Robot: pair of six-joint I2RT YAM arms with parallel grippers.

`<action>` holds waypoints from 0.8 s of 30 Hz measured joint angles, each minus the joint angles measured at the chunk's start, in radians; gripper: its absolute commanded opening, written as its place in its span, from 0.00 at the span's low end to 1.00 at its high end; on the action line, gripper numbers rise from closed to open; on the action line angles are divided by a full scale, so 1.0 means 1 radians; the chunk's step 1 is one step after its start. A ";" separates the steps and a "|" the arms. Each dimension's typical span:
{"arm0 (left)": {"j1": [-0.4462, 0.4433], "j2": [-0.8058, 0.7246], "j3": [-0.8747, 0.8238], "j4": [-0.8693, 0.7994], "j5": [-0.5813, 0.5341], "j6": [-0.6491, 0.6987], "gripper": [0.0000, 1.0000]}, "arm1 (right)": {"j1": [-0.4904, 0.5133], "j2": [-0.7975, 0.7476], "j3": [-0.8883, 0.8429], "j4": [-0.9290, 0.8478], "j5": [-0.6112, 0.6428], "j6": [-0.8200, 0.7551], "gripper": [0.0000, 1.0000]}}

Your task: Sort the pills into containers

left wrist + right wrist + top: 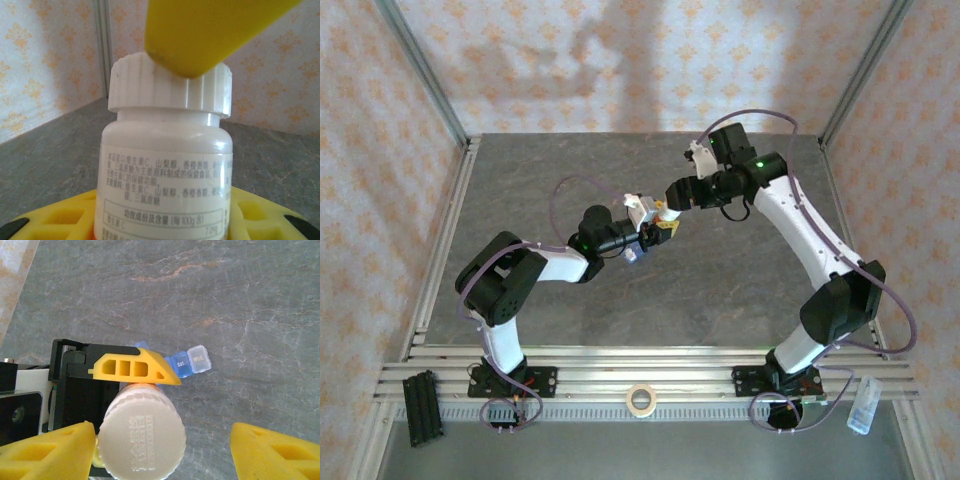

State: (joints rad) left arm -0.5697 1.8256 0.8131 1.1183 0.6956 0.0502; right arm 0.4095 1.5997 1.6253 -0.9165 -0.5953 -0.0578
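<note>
Left claw (655, 233) is clamping a white pill bottle (165, 165); right claw (162, 440) is hanging open astride its ribbed cap (142, 437), one finger (210, 35) touching it. Blue day-labelled pill organizer (189, 362) is lying on the table (225, 290) beneath.

1. The containers (186, 363): the blue compartment's lid reads "Sat", and the pale clear end compartment beside it reads "Wed"
2. The white bottle (167, 165): a label in printed Chinese, including "维生素C", "山梨醇" and the boxed heading "功效成分及含量(每100g含)"; the finer lines are too blurred to read
3. The bottle's cap (142, 437): raised lettering, not legible
</note>
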 measured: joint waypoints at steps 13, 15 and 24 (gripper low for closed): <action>0.000 0.000 0.000 -0.007 -0.001 0.000 0.00 | 0.003 0.004 -0.001 0.011 -0.032 0.061 0.31; 0.002 0.000 0.000 -0.011 -0.005 -0.001 0.00 | 0.006 0.004 -0.007 0.023 -0.020 0.119 0.29; 0.002 0.000 -0.002 -0.076 -0.019 -0.001 0.00 | 0.102 -0.090 -0.195 0.225 0.231 0.562 0.41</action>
State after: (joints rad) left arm -0.5678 1.8259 0.8116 1.0428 0.6769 0.0494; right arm 0.5117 1.5101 1.4303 -0.6918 -0.3641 0.5045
